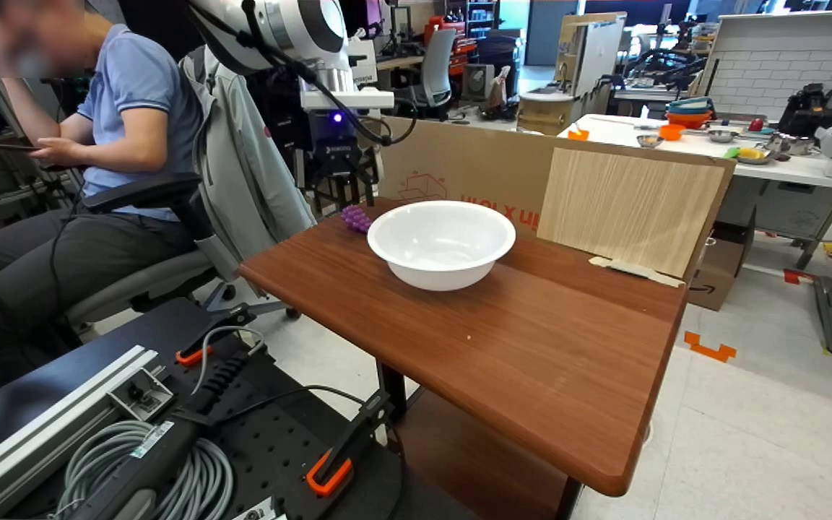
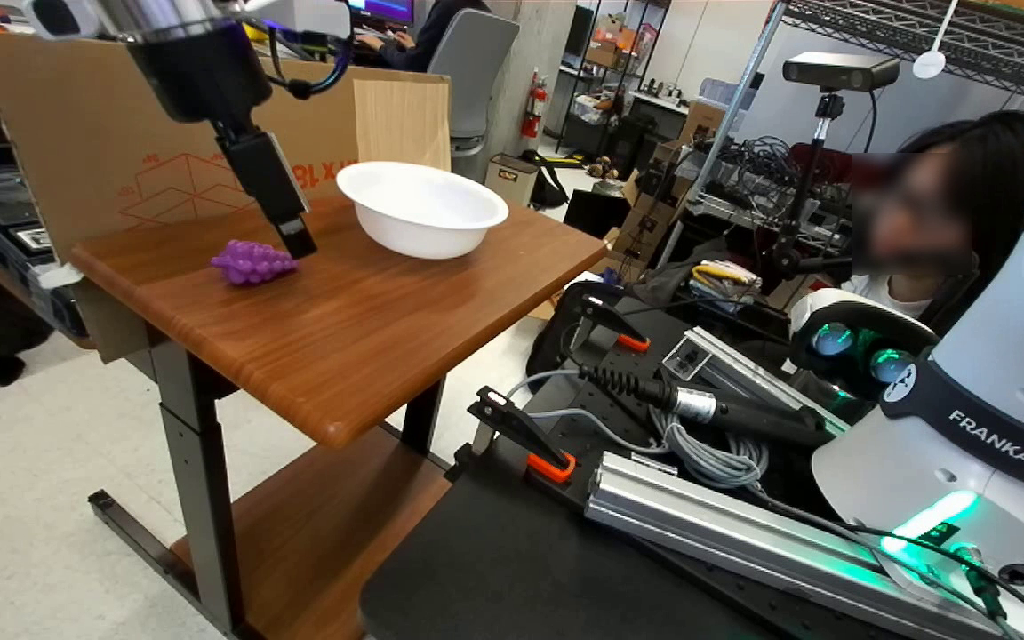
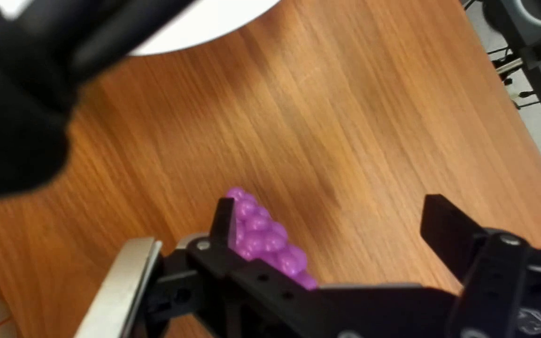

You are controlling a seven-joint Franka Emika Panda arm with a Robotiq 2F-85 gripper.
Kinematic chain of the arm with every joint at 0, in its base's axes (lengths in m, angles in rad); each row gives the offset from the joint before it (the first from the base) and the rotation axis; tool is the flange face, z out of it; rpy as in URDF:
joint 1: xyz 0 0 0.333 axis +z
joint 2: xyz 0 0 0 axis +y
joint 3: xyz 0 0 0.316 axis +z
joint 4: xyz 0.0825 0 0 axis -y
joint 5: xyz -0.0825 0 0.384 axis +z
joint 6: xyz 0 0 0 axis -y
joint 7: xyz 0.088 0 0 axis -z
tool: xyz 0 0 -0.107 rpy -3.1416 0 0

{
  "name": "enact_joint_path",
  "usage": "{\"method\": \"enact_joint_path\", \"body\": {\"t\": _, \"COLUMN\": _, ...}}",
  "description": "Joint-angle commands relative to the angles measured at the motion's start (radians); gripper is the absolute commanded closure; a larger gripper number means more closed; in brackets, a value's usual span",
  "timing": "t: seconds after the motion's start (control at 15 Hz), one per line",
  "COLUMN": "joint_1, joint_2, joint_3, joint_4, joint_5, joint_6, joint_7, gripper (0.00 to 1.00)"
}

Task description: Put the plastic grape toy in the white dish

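Table [image 1: 503,361] holds dish [image 1: 440,279], grapes [image 2: 252,264] near gripper [image 3: 330,215] — arm [image 2: 992,436] reads FRANKA, seemingly EMIKA.

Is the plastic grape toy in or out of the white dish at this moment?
Out: in both exterior views, the plastic grape toy lies on the brown table beside the white dish, not inside it.

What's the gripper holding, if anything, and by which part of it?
Nothing. The gripper is open, its jaws wide apart in the wrist view; the plastic grape toy lies on the table.
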Motion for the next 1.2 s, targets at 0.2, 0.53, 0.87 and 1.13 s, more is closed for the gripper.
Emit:
{"method": "enact_joint_path", "body": {"t": 0.2, "joint_1": 0.014, "joint_2": 0.142, "joint_3": -0.017, "joint_4": 0.159, "joint_5": -0.042, "joint_6": -0.064, "joint_7": 0.032, "gripper": 0.00}}
{"method": "enact_joint_path", "body": {"t": 0.53, "joint_1": 0.037, "joint_2": 0.204, "joint_3": -0.020, "joint_4": 0.243, "joint_5": -0.069, "joint_6": -0.116, "joint_7": 0.035, "gripper": 0.42}}
{"method": "enact_joint_path", "body": {"t": 0.87, "joint_1": 0.046, "joint_2": 0.214, "joint_3": -0.020, "joint_4": 0.274, "joint_5": -0.081, "joint_6": -0.147, "joint_7": 0.051, "gripper": 0.80}}
{"method": "enact_joint_path", "body": {"t": 1.13, "joint_1": 0.039, "joint_2": 0.125, "joint_3": -0.006, "joint_4": 0.186, "joint_5": -0.077, "joint_6": -0.126, "joint_7": 0.056, "gripper": 0.92}}
